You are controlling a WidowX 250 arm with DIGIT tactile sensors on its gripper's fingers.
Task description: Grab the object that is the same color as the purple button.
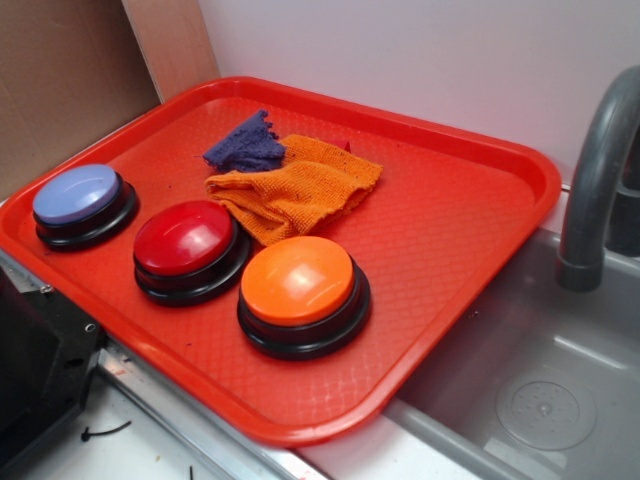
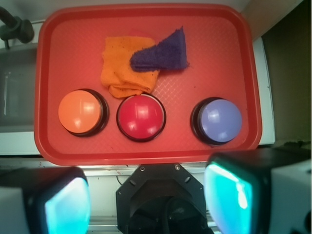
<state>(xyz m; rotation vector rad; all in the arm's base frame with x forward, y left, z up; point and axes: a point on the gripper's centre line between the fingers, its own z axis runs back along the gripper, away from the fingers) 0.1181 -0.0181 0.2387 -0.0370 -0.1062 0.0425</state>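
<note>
The object, a small dark purple knitted cloth (image 1: 246,146) (image 2: 163,54), lies on the red tray (image 1: 460,230) (image 2: 229,58), partly overlapping a larger orange cloth (image 1: 298,190) (image 2: 124,70). The purple button (image 1: 80,200) (image 2: 218,120) has a lavender dome on a black base and sits at the tray's near left corner in the exterior view. My gripper (image 2: 148,200) shows only in the wrist view, high above and back from the tray. It is open, with its two teal-padded fingers (image 2: 66,204) far apart and nothing between them.
A red button (image 1: 188,247) (image 2: 141,117) and an orange button (image 1: 302,292) (image 2: 82,112) sit in a row with the purple one. A grey sink (image 1: 540,390) with a faucet (image 1: 600,170) lies beside the tray. The robot's black base (image 2: 163,197) is below my fingers.
</note>
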